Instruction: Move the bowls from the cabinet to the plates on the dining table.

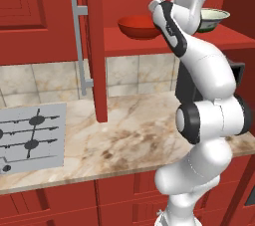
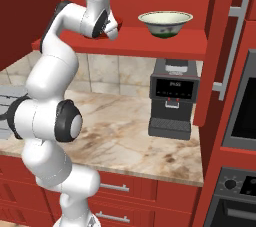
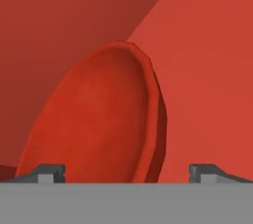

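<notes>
Red cabinet doors stand swung wide above the marble counter, baring the inner shelf so the arm can reach in. On it sit the red bowl and, at its three o'clock, the cream bowl. The gripper, fingers spread wide and empty, faces the red bowl's rim, apparently lining up a grasp.

Red inner shelf of open wall cabinet carries two bowls: wide red bowl at left, cream-white bowl with dark foot well apart at right, both upright. Below, marble bench carries grey cooktop and black coffee machine by wall.
</notes>
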Controlling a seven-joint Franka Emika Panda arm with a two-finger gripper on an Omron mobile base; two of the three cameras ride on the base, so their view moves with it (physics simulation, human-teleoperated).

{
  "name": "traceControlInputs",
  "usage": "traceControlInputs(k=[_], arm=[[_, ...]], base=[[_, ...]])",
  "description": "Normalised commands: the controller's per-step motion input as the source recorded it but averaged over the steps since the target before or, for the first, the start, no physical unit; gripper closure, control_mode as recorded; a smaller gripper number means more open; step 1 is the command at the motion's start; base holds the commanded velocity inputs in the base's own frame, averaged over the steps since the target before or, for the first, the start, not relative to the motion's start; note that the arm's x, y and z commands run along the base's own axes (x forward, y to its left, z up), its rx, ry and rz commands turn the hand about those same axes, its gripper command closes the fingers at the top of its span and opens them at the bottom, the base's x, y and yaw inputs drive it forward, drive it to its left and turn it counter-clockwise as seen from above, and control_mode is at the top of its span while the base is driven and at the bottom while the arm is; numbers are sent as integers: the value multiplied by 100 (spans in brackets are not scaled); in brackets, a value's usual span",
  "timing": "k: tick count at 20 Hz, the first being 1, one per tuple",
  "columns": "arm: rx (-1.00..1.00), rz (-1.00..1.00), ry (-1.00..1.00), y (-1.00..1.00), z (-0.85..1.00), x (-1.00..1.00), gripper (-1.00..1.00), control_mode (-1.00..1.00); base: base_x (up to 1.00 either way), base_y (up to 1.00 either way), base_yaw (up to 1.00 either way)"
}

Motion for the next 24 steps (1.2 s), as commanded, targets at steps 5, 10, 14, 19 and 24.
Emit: traceControlInputs(k=[5,10,14,19,24], arm=[[0,0,6,0,-1,14,-100,-100],[0,0,4,0,0,9,-100,-100],[0,0,4,1,-2,0,-100,-100],[0,0,0,0,-21,0,-100,-100],[0,0,0,0,-16,0,-100,-100]], base=[[0,0,0],[0,0,0],[0,0,0],[0,0,0],[0,0,0]])
